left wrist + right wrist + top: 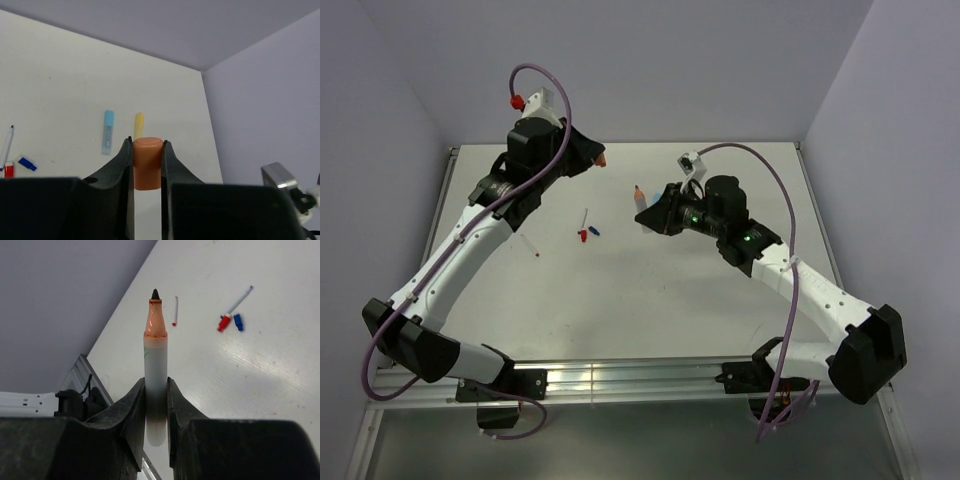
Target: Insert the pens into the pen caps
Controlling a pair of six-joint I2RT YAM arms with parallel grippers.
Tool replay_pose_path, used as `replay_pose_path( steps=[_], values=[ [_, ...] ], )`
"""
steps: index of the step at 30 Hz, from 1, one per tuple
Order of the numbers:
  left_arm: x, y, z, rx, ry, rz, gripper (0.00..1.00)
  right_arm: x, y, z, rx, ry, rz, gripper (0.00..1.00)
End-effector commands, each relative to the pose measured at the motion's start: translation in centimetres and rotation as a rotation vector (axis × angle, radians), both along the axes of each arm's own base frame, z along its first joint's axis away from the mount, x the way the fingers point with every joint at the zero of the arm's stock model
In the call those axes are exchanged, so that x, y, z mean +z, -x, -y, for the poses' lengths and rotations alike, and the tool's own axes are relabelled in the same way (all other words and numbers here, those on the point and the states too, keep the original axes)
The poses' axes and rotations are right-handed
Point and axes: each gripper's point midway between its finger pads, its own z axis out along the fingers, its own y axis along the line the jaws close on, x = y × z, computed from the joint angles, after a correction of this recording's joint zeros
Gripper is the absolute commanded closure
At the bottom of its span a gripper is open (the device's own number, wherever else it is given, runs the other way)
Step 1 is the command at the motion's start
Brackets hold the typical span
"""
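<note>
As the left gripper [147,142] pinches the light, rigid orange cap [147,167], the right gripper [156,384] clamps the probably slick orange-tipped pen [155,347] low

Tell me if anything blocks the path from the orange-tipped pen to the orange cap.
Nothing visible does. The right gripper holds the orange-tipped pen, the left gripper the orange cap, with open space between them in the top view.

One camera hangs high above and behind, looking down on the whole table [650,300]. Two more ride close behind the left claw [147,144] and right claw [156,385], looking past the tips. All three see the red cap [583,236] and blue cap [595,230] ahead of the claws.
</note>
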Motion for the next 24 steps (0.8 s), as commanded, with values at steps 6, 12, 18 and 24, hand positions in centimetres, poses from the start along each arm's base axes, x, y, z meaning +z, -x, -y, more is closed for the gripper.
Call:
replay_pose_path(
  steps=[6, 12, 18, 24],
  values=[
    [0.1, 1.5, 2.5, -0.085, 0.013, 0.045, 1.00, 6.2, 0.0, -3.2, 0.042, -0.090, 0.143, 1.00],
    [-0.4, 1.5, 3.9, -0.137, 0.041, 0.035, 1.00, 6.6, 0.1, -3.6, 0.049, -0.088, 0.150, 1.00],
    [-0.9, 1.6, 4.5, -0.157, 0.045, 0.036, 1.00, 6.7, -0.3, -3.5, 0.029, -0.078, 0.150, 1.00],
    [-0.9, 1.8, 5.2, -0.189, 0.048, 0.038, 1.00, 6.5, -0.5, -3.8, 0.037, -0.079, 0.139, 1.00]
  ],
)
